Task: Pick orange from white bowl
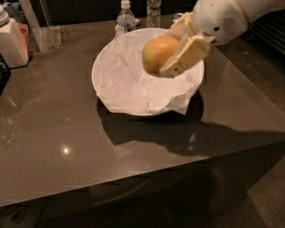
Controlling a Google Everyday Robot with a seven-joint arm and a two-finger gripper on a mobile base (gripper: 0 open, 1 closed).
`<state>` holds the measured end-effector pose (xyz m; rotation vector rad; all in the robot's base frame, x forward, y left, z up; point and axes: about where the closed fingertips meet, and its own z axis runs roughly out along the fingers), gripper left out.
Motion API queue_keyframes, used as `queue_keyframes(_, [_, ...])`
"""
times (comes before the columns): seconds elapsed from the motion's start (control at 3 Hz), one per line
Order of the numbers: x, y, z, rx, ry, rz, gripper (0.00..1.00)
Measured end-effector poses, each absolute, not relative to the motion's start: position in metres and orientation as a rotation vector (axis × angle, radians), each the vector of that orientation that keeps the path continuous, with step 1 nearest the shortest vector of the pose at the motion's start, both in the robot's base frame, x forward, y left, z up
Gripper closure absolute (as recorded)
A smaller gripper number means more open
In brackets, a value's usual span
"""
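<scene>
Jaws of our gripper (168, 59) are gripping the orange (155, 50) tightly, holding it just above the white bowl (103, 62), which is carrying crinkled paper (129, 89). Behind the bowl, 2 water bottles (126, 18) are standing on the dark table (62, 129).

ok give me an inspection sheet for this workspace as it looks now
surface: dark glossy table, reflections, no spills seen
job's things: orange in the gripper's grasp, seemingly raised over the white bowl; crinkled paper lines the bowl
clutter: water bottle and second bottle behind the bowl; white container and clear stand far left
grippers: gripper shut on the orange, over the bowl's right side
cables: nothing seen
surroundings: dark floor at right; robot arm enters top right
</scene>
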<state>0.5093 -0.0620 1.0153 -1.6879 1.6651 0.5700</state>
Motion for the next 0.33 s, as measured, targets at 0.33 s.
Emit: queue_keyframes(0.33, [0.4982, -0.0639, 1.0185, -1.664, 1.653, 0.564, 1.00])
